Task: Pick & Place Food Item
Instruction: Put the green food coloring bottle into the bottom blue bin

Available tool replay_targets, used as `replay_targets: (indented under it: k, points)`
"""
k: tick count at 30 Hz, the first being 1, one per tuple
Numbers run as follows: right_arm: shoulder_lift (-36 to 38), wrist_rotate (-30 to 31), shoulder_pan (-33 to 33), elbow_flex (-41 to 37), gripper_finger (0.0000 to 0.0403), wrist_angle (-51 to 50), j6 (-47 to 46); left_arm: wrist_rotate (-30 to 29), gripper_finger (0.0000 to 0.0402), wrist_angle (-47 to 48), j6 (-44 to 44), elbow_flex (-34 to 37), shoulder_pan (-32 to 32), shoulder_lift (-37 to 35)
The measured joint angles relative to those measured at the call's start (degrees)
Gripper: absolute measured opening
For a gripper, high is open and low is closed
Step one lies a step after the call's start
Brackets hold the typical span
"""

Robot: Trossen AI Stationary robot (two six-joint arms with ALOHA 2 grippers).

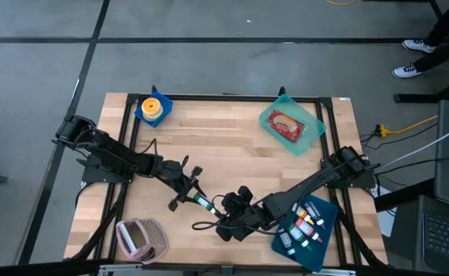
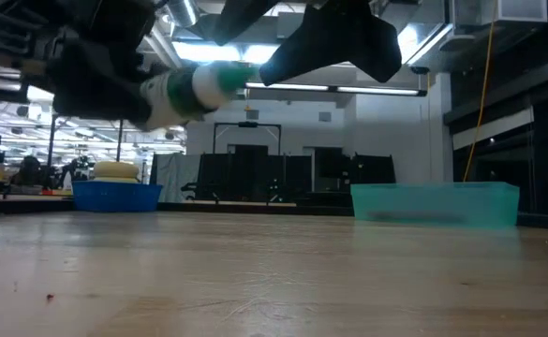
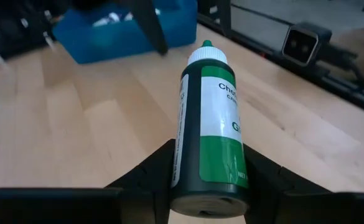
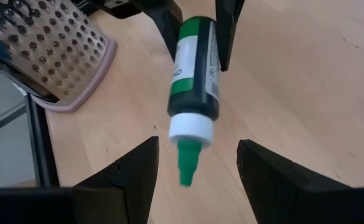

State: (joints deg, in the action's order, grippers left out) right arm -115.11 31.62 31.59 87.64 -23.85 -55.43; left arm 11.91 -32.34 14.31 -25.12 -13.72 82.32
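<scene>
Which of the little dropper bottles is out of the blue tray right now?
The green bottle, held off the table in the left gripper jaws, tip toward the right gripper. The other bottles lie in the blue tray.

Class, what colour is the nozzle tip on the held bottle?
Green, above a white cap, on the small dark green-labelled plastic bottle; clearest in the right wrist view.

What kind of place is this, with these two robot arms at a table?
Probably a robotics lab or workshop: a pale wooden worktable in a black metal frame stands on a bare grey concrete floor, and the low view shows bright strip ceiling lights over a big open hall with desks.
</scene>
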Motion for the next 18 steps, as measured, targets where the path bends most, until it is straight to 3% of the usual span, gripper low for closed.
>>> replay_targets:
  k: [18]
  points:
    - [0.0, -1.07, -0.5, 0.0, 0.0213, 1.15, 0.84, -0.01, 0.0131, 0.84, 1.01, -2.59, -0.04, -0.04]
